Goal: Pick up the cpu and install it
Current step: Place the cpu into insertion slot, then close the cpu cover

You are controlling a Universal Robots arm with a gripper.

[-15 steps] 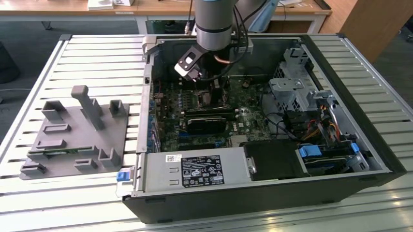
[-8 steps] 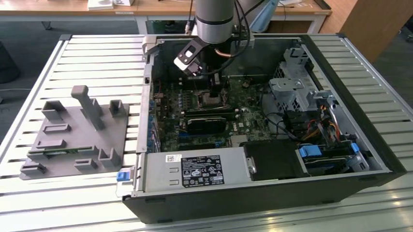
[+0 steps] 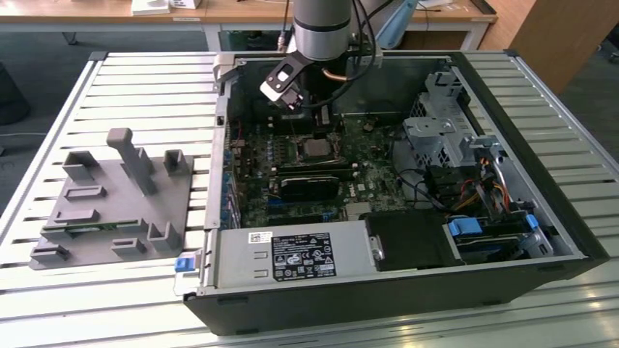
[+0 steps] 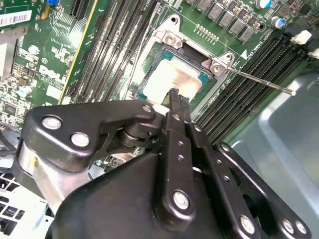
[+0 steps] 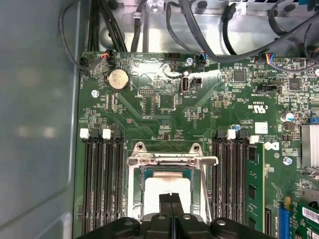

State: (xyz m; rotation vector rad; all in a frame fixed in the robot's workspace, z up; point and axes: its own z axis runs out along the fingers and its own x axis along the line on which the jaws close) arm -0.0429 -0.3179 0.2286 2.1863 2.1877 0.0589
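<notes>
Pincer [image 5: 171, 198] low over the motherboard socket [image 5: 172, 160], fingers pressed together, tips directly above the silver cpu [image 5: 152, 191], cpu lying flat inside the socket's metal frame

Gripper [image 3: 314, 116] over motherboard [image 3: 375, 172] (open case [image 3: 387, 293])

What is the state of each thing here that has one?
cpu: lying flat in the socket, uncovered.
gripper: shut, tips over the cpu.
socket lever: appears released, sticking out sideways.
computer case: on its side, top open.
</notes>
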